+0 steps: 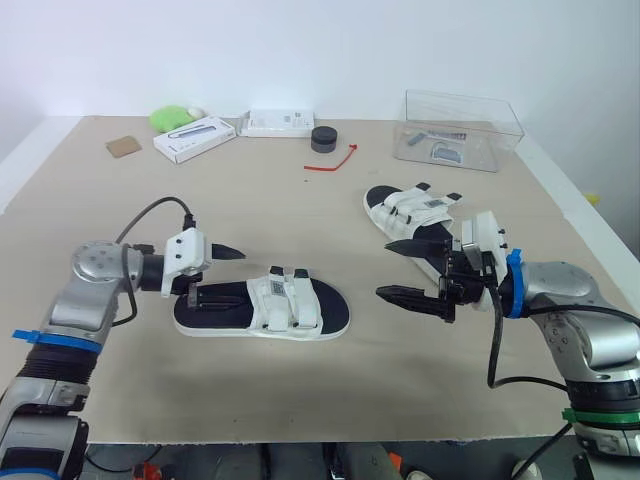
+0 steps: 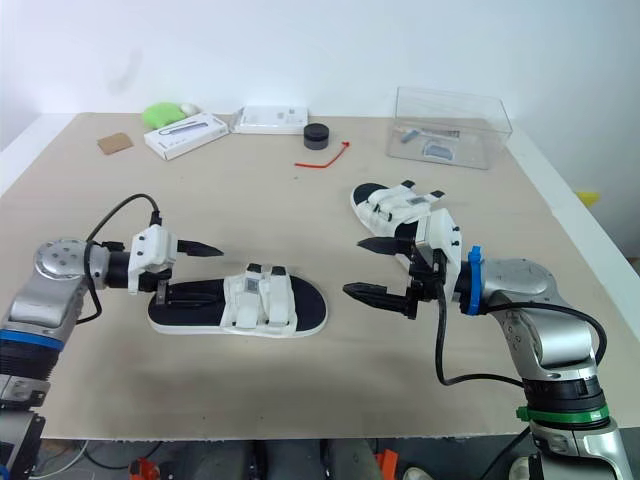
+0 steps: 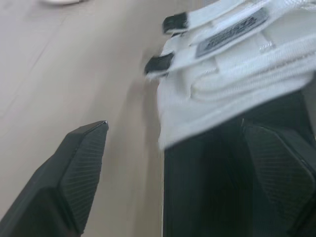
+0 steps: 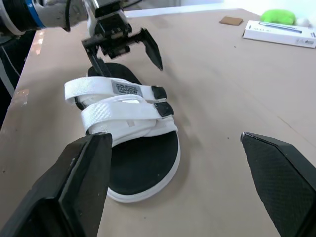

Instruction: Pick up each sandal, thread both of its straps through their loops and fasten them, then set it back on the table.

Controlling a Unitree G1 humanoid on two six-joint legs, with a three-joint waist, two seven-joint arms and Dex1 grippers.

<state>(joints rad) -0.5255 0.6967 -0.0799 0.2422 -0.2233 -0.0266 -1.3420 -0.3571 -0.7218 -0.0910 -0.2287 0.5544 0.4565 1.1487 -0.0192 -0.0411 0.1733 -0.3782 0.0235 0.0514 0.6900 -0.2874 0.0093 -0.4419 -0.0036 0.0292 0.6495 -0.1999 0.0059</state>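
Sandals two: near sandal (image 1: pixel 285 300), far sandal (image 1: pixel 405 210); left claw (image 1: pixel 225 272), right claw (image 1: pixel 384 268) agape.

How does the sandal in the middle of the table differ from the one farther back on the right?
The middle sandal lies across the table; the back sandal lies on a slant. The right gripper hides the back sandal's near end; the middle sandal shows almost whole. The left gripper, jaws open, has one finger over the middle sandal's sole; the right gripper's open jaws hold nothing. Both have black soles and white straps.
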